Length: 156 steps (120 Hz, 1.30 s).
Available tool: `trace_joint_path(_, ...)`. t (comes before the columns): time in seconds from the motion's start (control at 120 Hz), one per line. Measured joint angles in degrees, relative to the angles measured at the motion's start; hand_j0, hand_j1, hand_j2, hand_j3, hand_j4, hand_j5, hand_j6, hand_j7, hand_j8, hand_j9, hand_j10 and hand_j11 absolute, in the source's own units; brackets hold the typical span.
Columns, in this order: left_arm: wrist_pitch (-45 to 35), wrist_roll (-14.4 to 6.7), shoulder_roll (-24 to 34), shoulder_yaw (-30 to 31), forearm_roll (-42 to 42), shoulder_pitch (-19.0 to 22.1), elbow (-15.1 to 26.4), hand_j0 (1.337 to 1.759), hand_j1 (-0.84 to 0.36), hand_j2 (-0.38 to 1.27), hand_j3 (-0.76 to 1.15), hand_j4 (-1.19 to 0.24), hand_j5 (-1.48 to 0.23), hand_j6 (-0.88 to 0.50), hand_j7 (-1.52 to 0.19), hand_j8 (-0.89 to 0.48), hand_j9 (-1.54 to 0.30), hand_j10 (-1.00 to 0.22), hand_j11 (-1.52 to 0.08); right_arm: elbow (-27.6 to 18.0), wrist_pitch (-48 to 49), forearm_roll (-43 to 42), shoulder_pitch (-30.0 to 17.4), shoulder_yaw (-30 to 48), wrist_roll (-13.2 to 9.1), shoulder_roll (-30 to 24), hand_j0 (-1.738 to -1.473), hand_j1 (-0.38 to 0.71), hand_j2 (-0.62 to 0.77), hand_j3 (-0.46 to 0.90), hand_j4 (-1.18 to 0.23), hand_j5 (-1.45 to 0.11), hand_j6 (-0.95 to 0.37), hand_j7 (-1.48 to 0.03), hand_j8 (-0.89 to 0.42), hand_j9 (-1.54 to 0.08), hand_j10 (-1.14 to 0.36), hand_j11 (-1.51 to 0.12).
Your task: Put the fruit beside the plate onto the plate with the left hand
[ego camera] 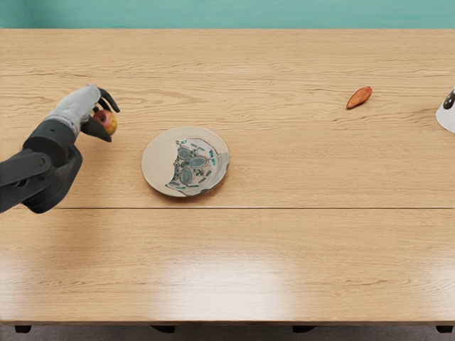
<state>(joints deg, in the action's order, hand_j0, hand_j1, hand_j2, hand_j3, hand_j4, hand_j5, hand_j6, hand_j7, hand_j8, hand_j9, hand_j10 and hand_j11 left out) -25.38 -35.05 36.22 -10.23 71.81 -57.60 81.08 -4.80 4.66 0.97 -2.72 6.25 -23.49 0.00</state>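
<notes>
1. We see the grey left hand with black fingers wrapped around the small round red and yellow fruit.
2. The fruit is near the left side of the round tan plate with a blue-green picture, not on it.
3. A little orange-brown pointy thing lies far away on the light wooden table.
4. We cannot tell what the white bit at the right edge is.

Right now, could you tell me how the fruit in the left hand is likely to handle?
The fruit looks round, so it may roll once released on the shallow plate. It seems rigid and small: the left hand encloses it easily, so probably light.
</notes>
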Motion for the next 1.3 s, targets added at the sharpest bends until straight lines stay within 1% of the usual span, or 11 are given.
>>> trace_joint_path(0.208,0.2,0.0,-1.0,0.1,-0.7,-3.5,3.0,1.656,-0.27,0.34,0.00,-0.63,-0.83,-0.54,-0.84,-0.54,-0.83,-0.63,-0.83,0.0,0.0,0.0,0.0,0.0,0.1,0.0,-1.658,-0.35,0.00,0.00,0.00,0.00,0.00,0.00,0.00,0.00,0.00,0.00)
trace_joint_path(0.408,0.5,0.0,-4.0,0.2,-2.1,-6.1,4.9,1.657,-0.29,0.40,0.00,-0.62,-0.84,-0.54,-0.83,-0.55,-0.83,-0.63,-0.82,0.0,0.0,0.0,0.0,0.0,0.1,0.0,-1.658,-0.35,0.00,0.00,0.00,0.00,0.00,0.00,0.00,0.00,0.00,0.00)
trace_joint_path(0.625,0.7,0.0,-9.1,0.3,-3.0,-6.1,5.3,1.657,-0.31,0.48,0.00,-0.62,-0.84,-0.55,-0.83,-0.54,-0.83,-0.63,-0.82,0.0,0.0,-0.1,0.4,0.0,0.1,0.0,-1.658,-0.35,0.00,0.00,0.00,0.00,0.00,0.00,0.00,0.00,0.00,0.00)
trace_joint_path(0.75,0.7,0.0,-11.4,0.4,-3.7,-5.9,5.3,1.657,-0.30,0.45,0.00,-0.62,-0.84,-0.55,-0.82,-0.55,-0.83,-0.63,-0.83,0.0,0.0,-0.1,0.5,0.0,0.1,0.0,-1.658,-0.35,0.00,0.00,0.00,0.00,0.00,0.00,0.00,0.00,0.00,0.00)
trace_joint_path(0.867,0.7,0.0,-13.5,0.9,-3.9,-4.5,4.1,1.657,-0.30,0.46,0.00,-0.62,-0.84,-0.55,-0.82,-0.54,-0.83,-0.63,-0.83,0.0,0.0,-0.1,0.7,0.0,0.1,0.0,-1.658,-0.35,0.00,0.00,0.00,0.00,0.00,0.00,0.00,0.00,0.00,0.00)
trace_joint_path(0.925,0.7,0.0,-13.5,1.0,-3.9,-4.0,3.4,1.658,-0.31,0.52,0.00,-0.62,-0.84,-0.54,-0.83,-0.54,-0.82,-0.63,-0.82,0.0,0.0,-0.1,0.7,0.0,0.1,0.0,-1.658,-0.35,0.00,0.00,0.00,0.00,0.00,0.00,0.00,0.00,0.00,0.00)
trace_joint_path(0.975,0.7,0.0,-13.3,1.0,-3.7,-3.9,3.1,1.658,-0.32,0.50,0.00,-0.62,-0.84,-0.53,-0.82,-0.53,-0.82,-0.62,-0.82,0.0,0.0,-0.1,0.8,0.0,0.1,0.0,-1.658,-0.35,0.00,0.00,0.00,0.00,0.00,0.00,0.00,0.00,0.00,0.00)
trace_joint_path(1.125,0.4,0.1,-13.3,0.4,-3.8,-4.0,3.2,1.658,-0.05,0.26,0.00,-0.36,-0.49,-0.32,-0.48,-0.32,-0.48,-0.37,-0.48,0.0,0.0,-0.1,0.8,0.0,0.1,0.0,-1.658,-0.35,0.00,0.00,0.00,0.00,0.00,0.00,0.00,0.00,0.00,0.00)
trace_joint_path(1.233,0.3,0.0,-12.9,0.0,-4.0,-4.0,3.6,1.658,0.09,0.16,0.00,-0.24,-0.31,-0.21,-0.31,-0.21,-0.31,-0.24,-0.31,0.0,0.0,-0.1,0.8,0.0,0.1,0.0,-1.658,-0.35,0.00,0.00,0.00,0.00,0.00,0.00,0.00,0.00,0.00,0.00)
trace_joint_path(1.258,0.3,0.0,-12.3,-0.6,-4.0,-4.1,4.1,1.658,0.12,0.14,0.00,-0.21,-0.28,-0.19,-0.28,-0.19,-0.28,-0.21,-0.28,0.0,0.0,-0.1,0.8,0.0,0.1,0.0,-1.658,-0.35,0.00,0.00,0.00,0.00,0.00,0.00,0.00,0.00,0.00,0.00)
trace_joint_path(1.3,0.3,0.0,-8.3,-2.9,-5.5,-4.0,5.4,1.658,0.16,0.12,0.00,-0.18,-0.23,-0.16,-0.23,-0.16,-0.23,-0.18,-0.23,0.0,0.0,-0.1,0.8,0.0,0.1,0.0,-1.658,-0.35,0.00,0.00,0.00,0.00,0.00,0.00,0.00,0.00,0.00,0.00)
